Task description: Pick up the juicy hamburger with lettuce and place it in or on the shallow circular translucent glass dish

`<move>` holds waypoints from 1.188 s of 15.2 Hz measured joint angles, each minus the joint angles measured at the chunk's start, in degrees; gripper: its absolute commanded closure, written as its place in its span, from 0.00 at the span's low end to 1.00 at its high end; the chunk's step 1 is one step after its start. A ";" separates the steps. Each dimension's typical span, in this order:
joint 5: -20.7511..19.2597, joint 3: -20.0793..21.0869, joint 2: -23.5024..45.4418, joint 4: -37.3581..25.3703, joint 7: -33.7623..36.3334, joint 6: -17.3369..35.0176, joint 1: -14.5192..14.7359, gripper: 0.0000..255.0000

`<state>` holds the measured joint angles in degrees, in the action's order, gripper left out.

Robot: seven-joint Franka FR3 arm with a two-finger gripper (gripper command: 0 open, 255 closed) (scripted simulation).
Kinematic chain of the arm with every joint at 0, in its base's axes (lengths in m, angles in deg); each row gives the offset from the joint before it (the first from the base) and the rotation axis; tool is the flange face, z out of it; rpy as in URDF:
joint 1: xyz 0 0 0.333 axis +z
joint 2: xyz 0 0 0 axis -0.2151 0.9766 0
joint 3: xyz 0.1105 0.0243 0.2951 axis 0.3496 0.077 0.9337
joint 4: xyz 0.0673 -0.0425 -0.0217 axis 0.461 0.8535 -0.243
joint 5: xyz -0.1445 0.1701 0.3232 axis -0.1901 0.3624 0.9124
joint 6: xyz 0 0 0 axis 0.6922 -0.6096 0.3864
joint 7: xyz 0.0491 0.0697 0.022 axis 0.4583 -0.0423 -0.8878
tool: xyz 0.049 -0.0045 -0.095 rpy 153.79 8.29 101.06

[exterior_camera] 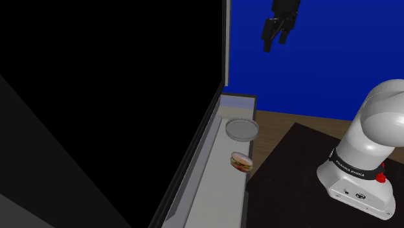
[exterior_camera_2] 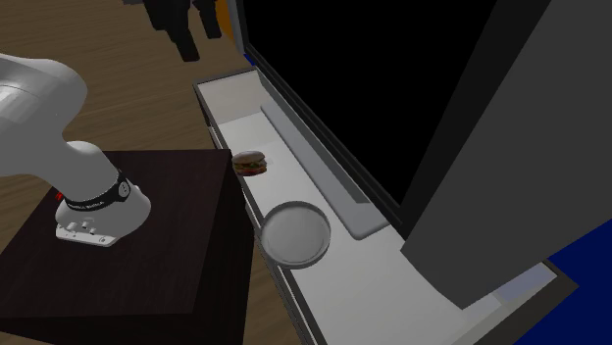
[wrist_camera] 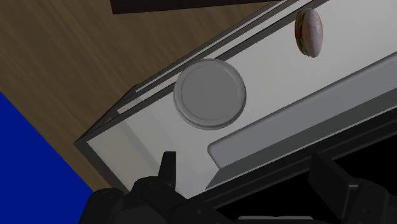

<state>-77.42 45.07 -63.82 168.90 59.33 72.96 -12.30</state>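
My gripper (exterior_camera: 275,44) hangs high, fingers apart and empty (well above the ledge (exterior_camera: 213,188)); the burger (exterior_camera: 241,162) lies near the dish (exterior_camera: 241,129), not touching.

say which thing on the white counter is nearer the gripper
The flat grey round dish; the hamburger lies farther from the open gripper.

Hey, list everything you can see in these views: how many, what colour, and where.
hamburger: one, brown bun with green lettuce, on the counter near the stand.
dish: one, grey, round, on the counter, apart from the hamburger.
counter: one, light grey, alongside the stand.
stand: one, dark box, under the arm.
floor: one, brown wood, beside the stand.
wall: one, blue, behind the counter.
arm: one, white, on the stand.
gripper: one, black, open, high above the counter.
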 measured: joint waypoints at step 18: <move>5.76 9.05 4.77 24.05 8.78 26.88 5.98 0.00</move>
<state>-71.66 54.12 -59.06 192.95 68.11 99.83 -6.32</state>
